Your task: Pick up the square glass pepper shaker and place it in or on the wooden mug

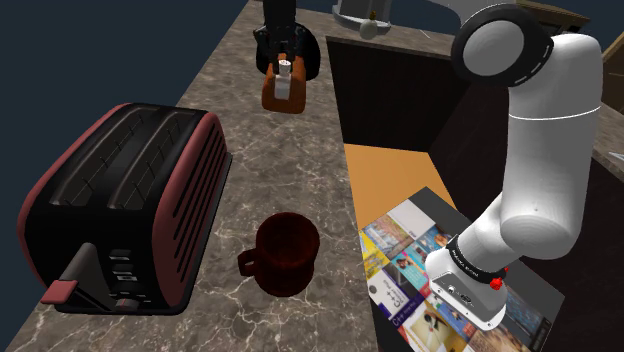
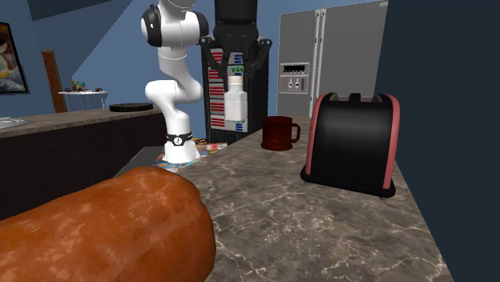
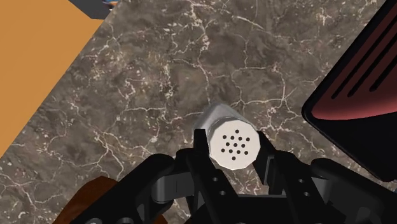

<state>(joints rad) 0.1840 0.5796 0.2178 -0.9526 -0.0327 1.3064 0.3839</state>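
The pale shaker [image 3: 234, 145], with small holes in its top, is clamped between the two fingers of the black claw [image 3: 232, 141] and is held up in the air over the stony brown worktop [image 3: 159, 83]. The dark red mug [image 1: 285, 252] is seen standing on the worktop, well apart from the shaker. Its handle is turned toward a big red and black toaster [image 1: 125, 205], which is set just beside it. A fat brown loaf [image 2: 96, 232] is laid at one end of the worktop. A grey fridge [image 2: 328, 64] is seen behind the mug.
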